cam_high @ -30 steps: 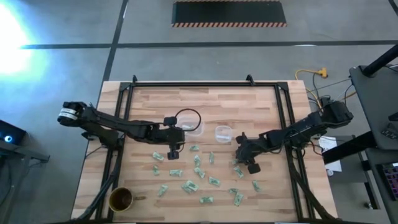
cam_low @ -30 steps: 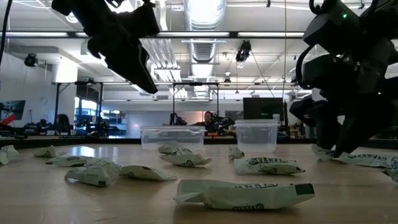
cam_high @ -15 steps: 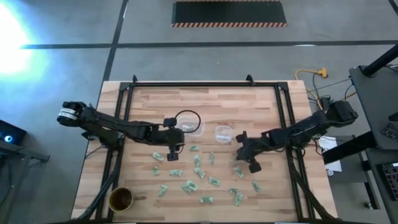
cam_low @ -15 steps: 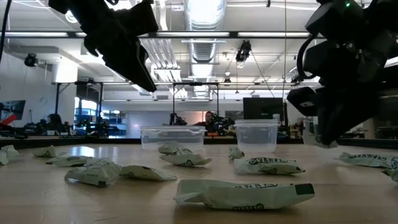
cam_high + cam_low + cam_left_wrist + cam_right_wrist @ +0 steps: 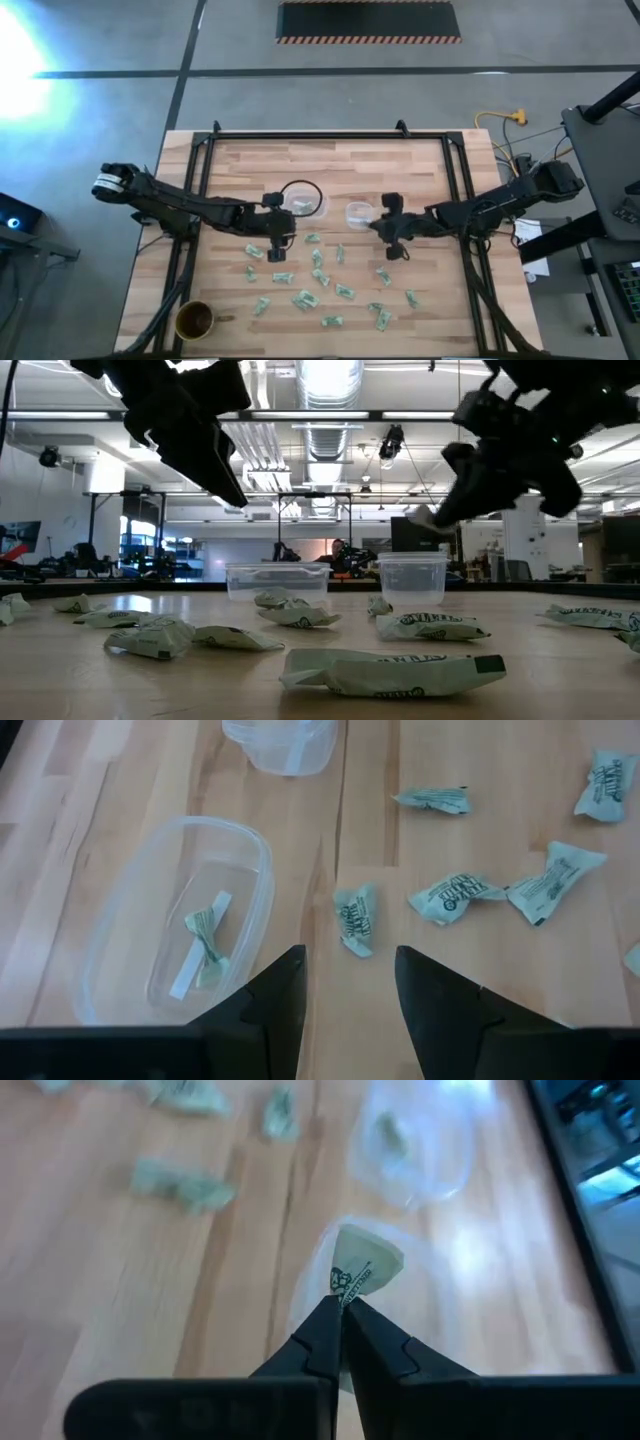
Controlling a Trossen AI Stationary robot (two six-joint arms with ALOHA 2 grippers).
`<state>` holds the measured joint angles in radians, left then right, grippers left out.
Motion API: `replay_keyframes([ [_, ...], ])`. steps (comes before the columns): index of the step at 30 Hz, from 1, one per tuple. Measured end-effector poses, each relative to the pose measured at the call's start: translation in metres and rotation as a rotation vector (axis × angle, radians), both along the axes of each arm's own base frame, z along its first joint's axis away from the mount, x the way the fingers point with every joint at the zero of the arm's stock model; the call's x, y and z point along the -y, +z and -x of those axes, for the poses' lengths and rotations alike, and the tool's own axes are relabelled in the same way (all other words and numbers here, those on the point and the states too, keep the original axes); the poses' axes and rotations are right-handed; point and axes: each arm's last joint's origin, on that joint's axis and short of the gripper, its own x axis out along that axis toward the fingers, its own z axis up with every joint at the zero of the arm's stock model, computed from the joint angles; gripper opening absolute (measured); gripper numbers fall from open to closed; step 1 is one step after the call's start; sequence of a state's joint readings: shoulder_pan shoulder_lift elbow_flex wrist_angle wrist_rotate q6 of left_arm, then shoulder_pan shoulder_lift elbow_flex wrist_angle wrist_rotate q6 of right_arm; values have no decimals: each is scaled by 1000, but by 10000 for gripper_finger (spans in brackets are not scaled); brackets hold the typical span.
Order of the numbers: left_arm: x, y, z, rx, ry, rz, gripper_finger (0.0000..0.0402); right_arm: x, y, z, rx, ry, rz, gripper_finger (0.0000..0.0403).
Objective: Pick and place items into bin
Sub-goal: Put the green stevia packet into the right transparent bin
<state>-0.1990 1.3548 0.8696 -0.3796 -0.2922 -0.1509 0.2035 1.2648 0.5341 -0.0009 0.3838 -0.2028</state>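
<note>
About twenty small items [image 5: 300,299], pale green and white crinkled wrapped pieces, are scattered flat on the wood in front of two clear bins. One item [image 5: 207,942] is seen lying inside the left bin [image 5: 105,990], and another item [image 5: 364,1267] is held by its edge between the closed fingers of the right gripper [image 5: 340,1308], lifted just above the right bin [image 5: 359,214]. A folded piece [image 5: 355,919] is lying just beside the left bin.

Wood table [image 5: 400,160] w/ scattered items [image 5: 305,298], two bins [image 5: 358,213], brown cup [image 5: 194,320].
</note>
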Motion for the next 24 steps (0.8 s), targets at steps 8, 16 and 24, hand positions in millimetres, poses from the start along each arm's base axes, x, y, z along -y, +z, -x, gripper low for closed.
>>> replay_keyframes([
  [8,2,-2,1,-9,-6,-1,138,17,12,-10,38,-70,1,9],
  [16,3,-3,2,-9,5,13,138,34,-4,-17,-21,-112,-62,9],
  [24,6,-3,3,-9,-4,15,138,35,-16,-25,-60,-118,-60,9],
])
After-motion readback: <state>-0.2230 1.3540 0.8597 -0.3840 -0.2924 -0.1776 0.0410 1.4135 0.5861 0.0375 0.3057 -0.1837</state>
